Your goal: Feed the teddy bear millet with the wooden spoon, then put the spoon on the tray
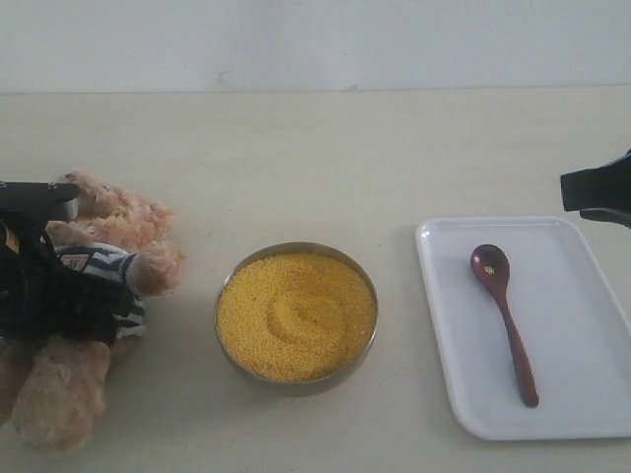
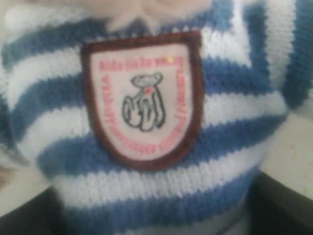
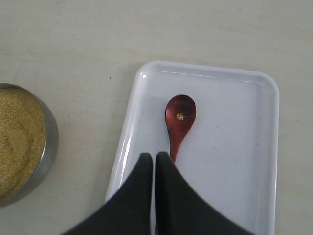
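Observation:
The teddy bear (image 1: 116, 215) sits at the table's left edge, and its striped shirt and badge (image 2: 143, 98) fill the left wrist view. My left gripper (image 1: 61, 294) is open around the bear's body, with a dark finger (image 2: 286, 208) on either side of the shirt. The millet (image 1: 296, 315) fills a metal bowl (image 1: 226, 296) in the middle. On the white tray (image 1: 582, 419) at the right lies the wooden spoon (image 1: 504, 320), free, with a few grains in its bowl (image 3: 180, 116). My right gripper (image 3: 155, 155) hangs shut and empty above the spoon's handle, over the tray (image 3: 234, 191).
The bowl of millet (image 3: 19, 142) stands a short way left of the tray. Bare beige table lies behind the bowl and between bear and bowl. The tray's right end runs out of the exterior view, and my right arm (image 1: 599, 189) enters from that edge.

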Robot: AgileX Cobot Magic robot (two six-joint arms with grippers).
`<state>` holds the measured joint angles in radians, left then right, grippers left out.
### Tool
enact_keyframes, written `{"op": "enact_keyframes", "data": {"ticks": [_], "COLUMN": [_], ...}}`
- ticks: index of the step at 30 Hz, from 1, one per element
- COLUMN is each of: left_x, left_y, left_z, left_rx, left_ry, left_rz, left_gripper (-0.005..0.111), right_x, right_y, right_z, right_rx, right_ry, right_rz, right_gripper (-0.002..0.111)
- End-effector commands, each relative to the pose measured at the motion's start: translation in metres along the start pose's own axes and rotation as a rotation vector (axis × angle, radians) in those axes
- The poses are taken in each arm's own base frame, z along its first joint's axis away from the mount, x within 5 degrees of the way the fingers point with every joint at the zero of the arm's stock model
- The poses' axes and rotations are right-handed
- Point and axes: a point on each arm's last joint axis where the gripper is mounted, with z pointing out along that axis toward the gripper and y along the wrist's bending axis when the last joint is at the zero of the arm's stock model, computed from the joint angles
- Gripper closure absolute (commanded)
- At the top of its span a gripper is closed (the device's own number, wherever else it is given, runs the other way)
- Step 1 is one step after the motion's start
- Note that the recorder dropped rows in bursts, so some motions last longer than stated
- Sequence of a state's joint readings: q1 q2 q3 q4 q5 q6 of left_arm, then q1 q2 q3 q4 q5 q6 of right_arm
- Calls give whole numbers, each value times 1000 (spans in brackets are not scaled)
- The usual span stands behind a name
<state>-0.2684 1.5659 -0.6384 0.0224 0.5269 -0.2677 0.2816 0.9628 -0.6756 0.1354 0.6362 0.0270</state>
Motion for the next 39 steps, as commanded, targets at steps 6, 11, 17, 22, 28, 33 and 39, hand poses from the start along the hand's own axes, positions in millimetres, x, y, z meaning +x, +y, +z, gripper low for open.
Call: {"op": "enact_keyframes", "data": {"ticks": [6, 11, 17, 22, 28, 33, 39], "left_x": [-20, -29, -29, -29, -32, -12, 58], "left_y": [-8, -10, -9, -8, 0, 7, 20], "left_z": [-12, -23, -38, -58, -117, -159, -188], "left_rx": [12, 4, 7, 8, -20, 78, 241], "left_ry": [-21, 4, -31, -74, -286, -596, -1065], "left_rz": [-12, -13, -5, 3, 10, -34, -25], "left_gripper": [14, 13, 13, 13, 38, 102, 103], "right_x": [23, 26, 27, 27, 22, 44, 86], "right_y": [-4, -3, -3, -3, -3, -8, -16], "right_z": [17, 20, 20, 20, 8, -18, -38], "right_rx": [-8, -26, -26, -26, -30, -41, -68], "right_ry": [0, -14, -13, -10, -105, -437, -717], "right_rz": [32, 65, 65, 65, 40, 70, 81], "right_gripper": [107, 107, 107, 107, 107, 107, 107]}}
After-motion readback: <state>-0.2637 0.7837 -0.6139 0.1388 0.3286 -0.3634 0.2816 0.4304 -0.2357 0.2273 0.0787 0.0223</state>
